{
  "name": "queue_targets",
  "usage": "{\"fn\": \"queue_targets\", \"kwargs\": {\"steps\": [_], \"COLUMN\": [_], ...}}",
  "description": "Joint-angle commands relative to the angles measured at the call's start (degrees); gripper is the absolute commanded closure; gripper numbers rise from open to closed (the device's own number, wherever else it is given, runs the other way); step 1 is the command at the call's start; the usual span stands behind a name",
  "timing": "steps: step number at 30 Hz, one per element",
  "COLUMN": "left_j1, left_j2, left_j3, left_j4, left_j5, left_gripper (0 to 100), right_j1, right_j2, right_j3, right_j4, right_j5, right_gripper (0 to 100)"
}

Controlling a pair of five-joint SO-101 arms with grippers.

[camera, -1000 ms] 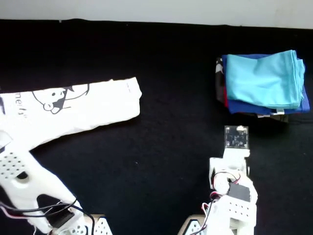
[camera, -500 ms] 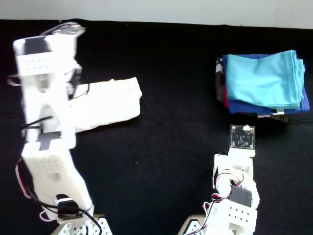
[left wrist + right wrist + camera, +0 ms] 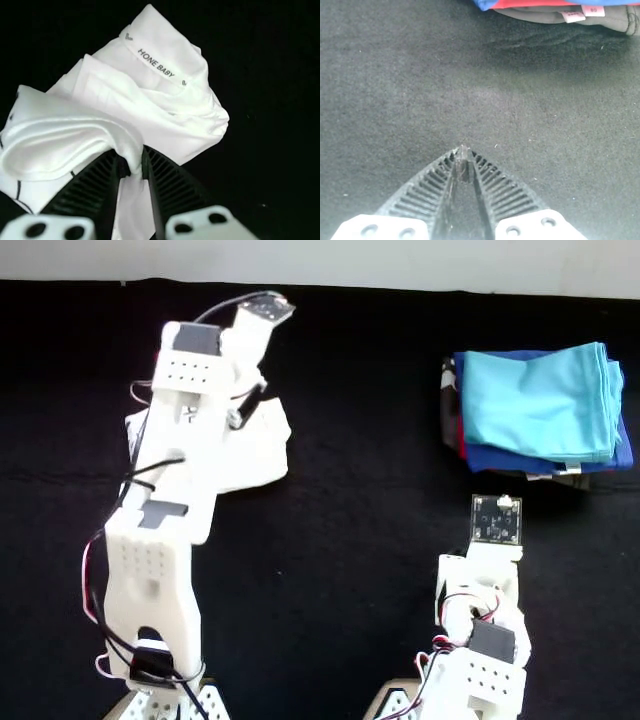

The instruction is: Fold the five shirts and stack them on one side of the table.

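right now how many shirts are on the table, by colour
white printed cotton shirt, pinched in the left claw: 1
light blue folded shirt, top of the stack: 1
dark blue folded shirt: 1
red folded shirt: 1
dark grey folded shirt, at the bottom: 1
total: 5

White shirt (image 3: 268,448) lies bunched; folded stack (image 3: 540,405), perhaps four, sits right.

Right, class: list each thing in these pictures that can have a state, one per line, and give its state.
left gripper: shut on a fold of the white shirt.
right gripper: shut, holding nothing.
white shirt: bunched, not yet folded flat.
stack of shirts: folded, piled, light blue on top.
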Motion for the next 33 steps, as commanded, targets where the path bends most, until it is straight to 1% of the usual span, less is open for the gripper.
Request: {"fn": "queue_targets", "kwargs": {"steps": [1, 8, 10, 12, 15, 17, 20, 24, 26, 28, 30, 31, 33], "left_j1": [1.89, 3.30, 3.38, 3.38, 3.47, 3.38, 2.95, 1.63, -0.75, -3.30, -5.05, -5.41, -4.97], "left_j2": [0.57, 1.19, 1.10, 0.84, 0.75, 0.66, -0.66, -4.53, -5.85, -6.11, -6.02, -6.02, -5.93], "left_j3": [-0.48, -0.48, -0.48, -0.48, -0.48, -0.48, -0.66, -0.75, -0.75, -0.75, -0.57, -0.40, -0.40], "left_j4": [-1.23, -5.27, -6.68, -8.44, -9.14, -8.97, -8.26, -3.25, -0.79, 1.58, 3.69, 4.48, 5.63], "left_j5": [-0.09, 0.00, 2.37, 6.77, 11.96, 14.07, 14.77, 14.59, 14.59, 14.59, 14.59, 14.59, 14.86], "left_gripper": [99, 99, 98, 93, 82, 80, 81, 81, 82, 88, 99, 100, 96], "right_j1": [0.75, 0.75, 0.75, 0.66, 0.57, 0.57, 0.57, 0.57, 0.57, 0.48, 0.48, 0.48, 0.48], "right_j2": [-0.57, -0.66, -0.66, -0.66, -0.48, -0.48, -0.48, -0.48, -0.48, -0.57, -0.57, -0.57, -0.57], "right_j3": [7.52, 7.52, 7.52, 7.52, 7.52, 7.52, 7.52, 7.52, 7.52, 7.52, 7.52, 7.52, 7.52], "right_j4": [0.22, 0.22, 0.31, 0.31, 0.31, 0.40, 0.40, 0.40, 0.40, 0.40, 0.40, 0.40, 0.40], "right_j5": [-0.35, -0.35, -0.44, -0.44, -0.44, -0.35, -0.35, -0.35, -0.35, -0.35, -0.44, -0.44, -0.44], "right_gripper": [99.2, 99.2, 99.2, 99.2, 99.2, 99.2, 99.2, 99.2, 99.2, 99.2, 99.2, 99.2, 99.2]}}
